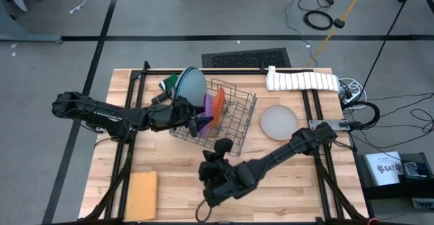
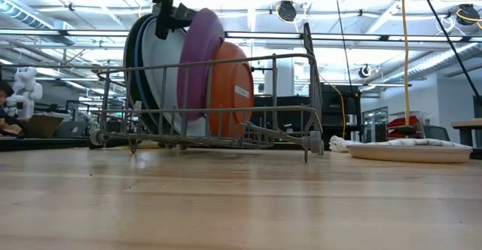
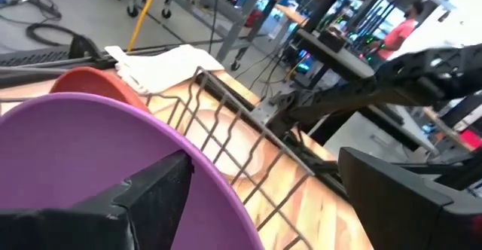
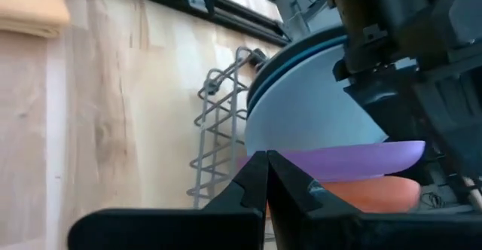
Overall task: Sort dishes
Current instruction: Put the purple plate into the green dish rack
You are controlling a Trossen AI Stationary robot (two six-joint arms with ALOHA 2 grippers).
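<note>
Rack [image 1: 227, 113] near the worktop's [image 1: 169, 184] middle in the high view, plates standing on edge in it: large blue ones [image 1: 184, 83] at its left end, then purple plate [image 1: 205, 108], then orange plate [image 1: 218, 105]. The left gripper [image 1: 201, 121] sits over the purple plate, jaws spread, the rim between them but not pinched. The grey plate [image 1: 279, 122] lies flat to the rack's right, apart from it, with bare wood around. The right gripper [image 1: 211, 177] moves over the near worktop, jaws pressed together; a tan sheet [image 1: 140, 194] lies at the near left corner, a towel [image 1: 302, 80] at the far right edge.

Low view — the rack's [image 2: 218, 107] wires cross the plates' lower halves; the purple plate [image 2: 197, 58] leans on the orange one [image 2: 230, 88], and the large plates behind overlap so their colours are hard to separate. The left arm is cut off at the frame's top. The grey plate [image 2: 410, 153] shows edge-on at right.

Left wrist view — the purple plate [image 3: 98, 148] fills the left side of the picture, hiding most of the orange plate [image 3: 98, 82].

Right wrist view — the shut fingers [image 4: 265, 186] block the plates' lower edges.
</note>
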